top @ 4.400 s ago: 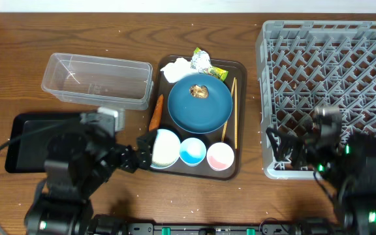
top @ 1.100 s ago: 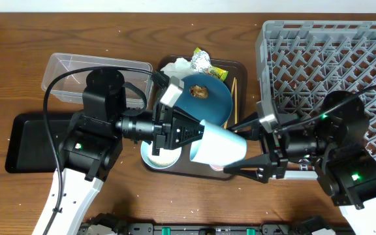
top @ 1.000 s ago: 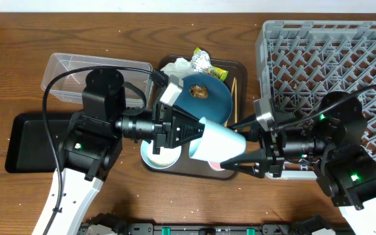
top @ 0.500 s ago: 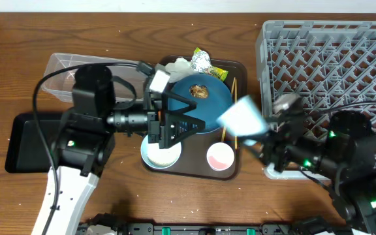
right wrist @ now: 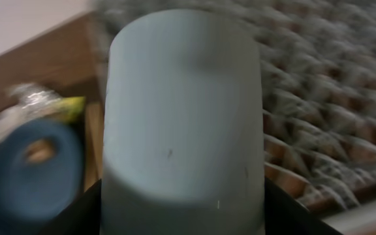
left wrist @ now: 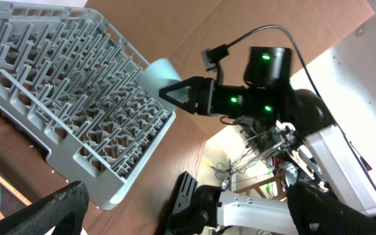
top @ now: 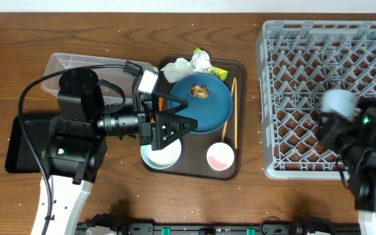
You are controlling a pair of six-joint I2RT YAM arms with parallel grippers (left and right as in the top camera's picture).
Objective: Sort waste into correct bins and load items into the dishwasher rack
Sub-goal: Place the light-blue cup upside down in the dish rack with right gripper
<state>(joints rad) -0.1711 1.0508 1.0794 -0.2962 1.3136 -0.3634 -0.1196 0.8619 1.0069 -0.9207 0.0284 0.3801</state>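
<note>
So far the sorting is barely started. My right gripper (left wrist: 175, 91) is clamped on the pale blue cup (top: 338, 102), held over the middle of the dishwasher rack (top: 305, 59) and, as far as I can judge, not yet set among the pegs. I see nothing else in the rack.

My left gripper (top: 178, 123) sits over the left part of the brown serving tray (top: 240, 72), fingers spread wide with nothing between them.

The rest waits at frame centre:
- the white bowl (top: 162, 155) and pink cup (top: 219, 156) along the tray's lower edge
- the dark blue dish (top: 204, 108) with the brown food lump (top: 199, 91) on it
- the chopsticks (top: 234, 108) at the tray's right edge
- the tissue (top: 177, 66) and wrapper (top: 205, 62) at its top
- the carrot (top: 160, 103), half hidden by my left wrist

I can't make out any rice. No waste shows in the clear tub (top: 87, 75), upper left, or in what shows of the black tray (top: 21, 140) at the left.

No writing is readable anywhere, and the wrapper's print is too small.
</note>
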